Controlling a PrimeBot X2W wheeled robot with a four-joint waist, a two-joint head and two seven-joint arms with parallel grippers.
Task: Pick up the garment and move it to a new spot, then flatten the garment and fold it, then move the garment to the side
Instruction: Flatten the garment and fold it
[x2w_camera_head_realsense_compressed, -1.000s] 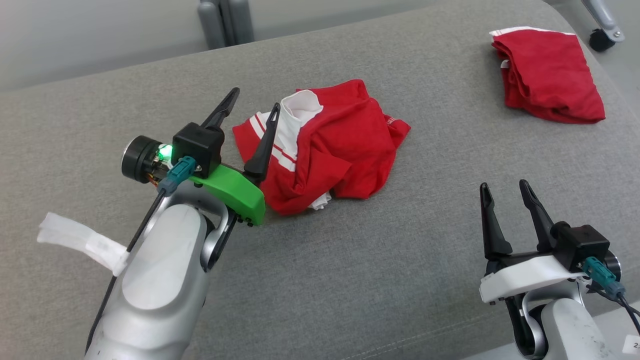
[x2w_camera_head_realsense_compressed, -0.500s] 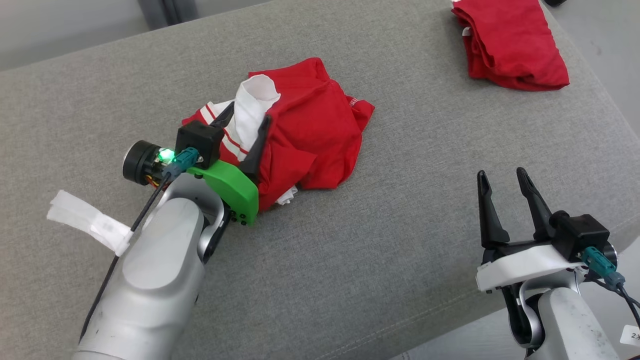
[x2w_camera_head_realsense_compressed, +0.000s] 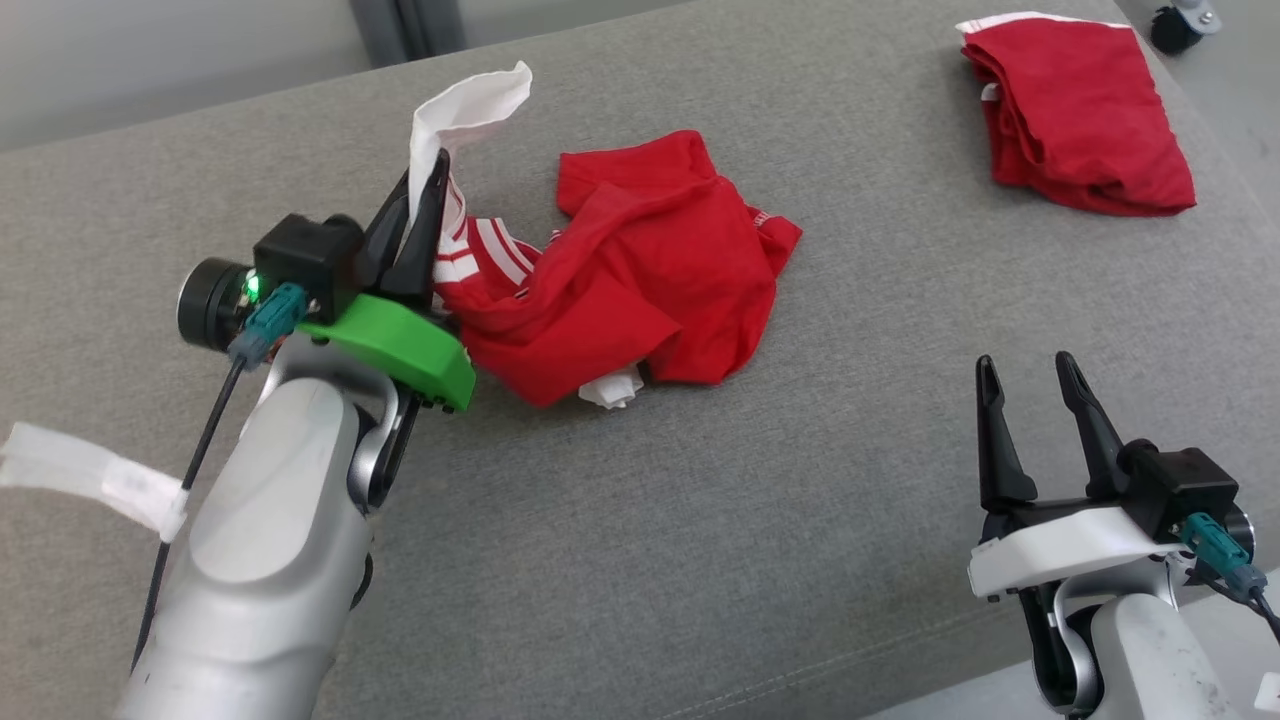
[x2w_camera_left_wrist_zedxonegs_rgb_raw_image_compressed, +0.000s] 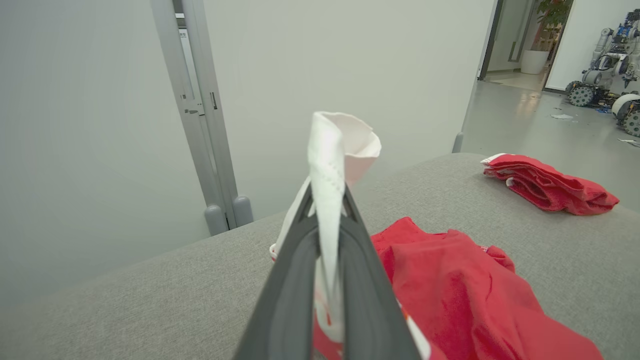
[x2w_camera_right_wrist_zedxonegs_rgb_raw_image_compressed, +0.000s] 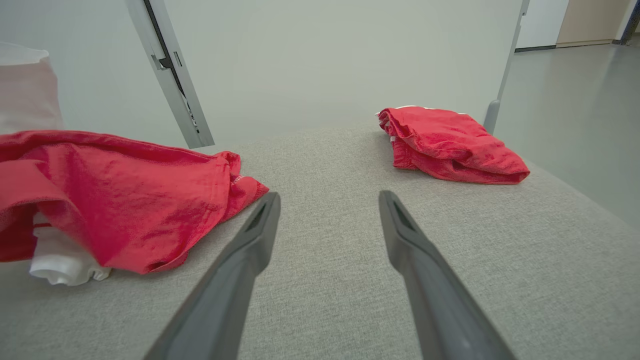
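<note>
On the grey bench (x2w_camera_head_realsense_compressed: 700, 560) the crumpled red garment (x2w_camera_head_realsense_compressed: 650, 270) lies mid-bench, your left pincer (x2w_camera_head_realsense_compressed: 432, 168) shut tight on its white band (x2w_camera_head_realsense_compressed: 470, 100), right pincer (x2w_camera_head_realsense_compressed: 1024, 362) gaping empty at the bench's near edge, so lift slowly till the bulk clears.

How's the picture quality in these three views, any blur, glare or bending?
Head view: even soft light, sharp, faint shadow beneath the crumpled garment. Left wrist view: left fingers look soft; floor shows sheen. Right wrist view: door frame leans, probably wide-angle distortion; right fingers slightly blurred.
</note>
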